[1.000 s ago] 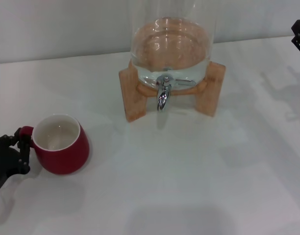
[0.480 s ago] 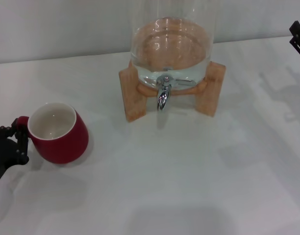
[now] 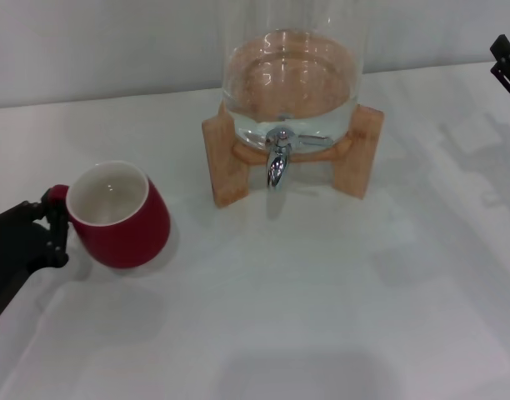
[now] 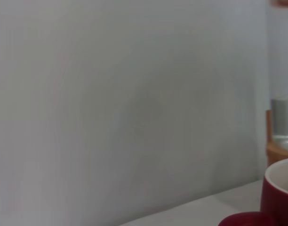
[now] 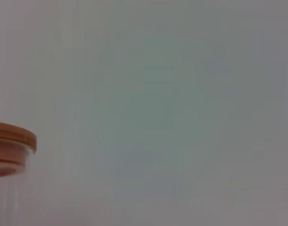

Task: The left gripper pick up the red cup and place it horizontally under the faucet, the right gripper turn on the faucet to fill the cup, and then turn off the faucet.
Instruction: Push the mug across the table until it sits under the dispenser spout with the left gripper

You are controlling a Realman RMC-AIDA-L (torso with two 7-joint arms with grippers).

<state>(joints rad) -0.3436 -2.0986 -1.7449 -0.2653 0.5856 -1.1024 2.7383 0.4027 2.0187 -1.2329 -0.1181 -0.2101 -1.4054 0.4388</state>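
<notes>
The red cup (image 3: 120, 218), glossy with a white inside, is at the left of the head view, tilted with its mouth leaning toward the left. My left gripper (image 3: 55, 223) is shut on its red loop handle. A slice of the cup's rim and side (image 4: 278, 197) shows in the left wrist view. The chrome faucet (image 3: 277, 159) points down at the front of the glass dispenser (image 3: 290, 79), well to the right of the cup, with bare table under the spout. My right gripper (image 3: 507, 68) shows only as a black tip at the far right edge.
The dispenser rests on a wooden stand (image 3: 225, 163) at the back middle of the white table (image 3: 322, 317). A pale wall runs behind it. The dispenser's wooden lid (image 5: 14, 136) shows in the right wrist view.
The left gripper has carried the red cup to the right and farther from me, toward the dispenser. The right gripper has barely moved.
</notes>
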